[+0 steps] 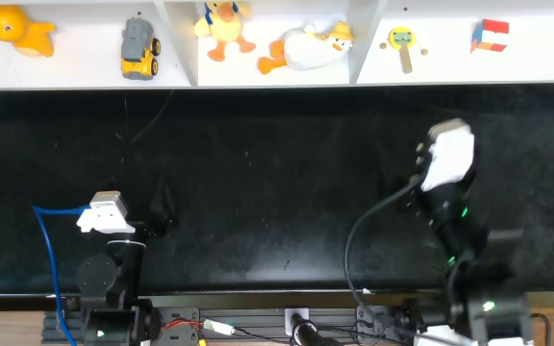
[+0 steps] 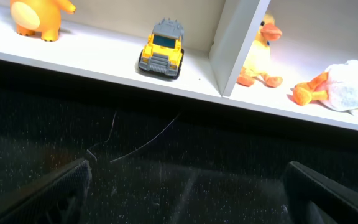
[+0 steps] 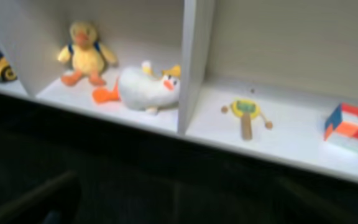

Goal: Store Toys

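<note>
Six toys sit on the white shelf (image 1: 85, 75) along the far edge of the black worktop (image 1: 277, 192). L bay: orange dinosaur-like figure and yellow truck (image 1: 139, 48), apart. Mid bay: yellow plush duck (image 1: 223, 27) upright, white plush bird (image 1: 306, 46) on its side just beside it. R bay: wooden rattle (image 1: 402, 44) and coloured cube (image 1: 490, 37), apart. The left hand (image 2: 188, 171) is over the worktop, well short of the shelf, fingers spread wide w/ nothing between. The right hand (image 3: 179, 186) is also over the worktop facing the mid/R bays; fingers look spread and empty, though the view is soft. Judgement: storing looks done or v. nearly so. Risks from here: the truck is on wheels, nose toward the shelf lip, so any bump to the shelf or a brush from an arm could roll it off onto the worktop. The white plush bird's orange feet lie close to the front edge, so a hand passing low could drag it out. Rattle is round-headed and may roll if nudged. The blue cable (image 1: 51, 250) loops beside the L arm base and could snag on a swing.
</note>
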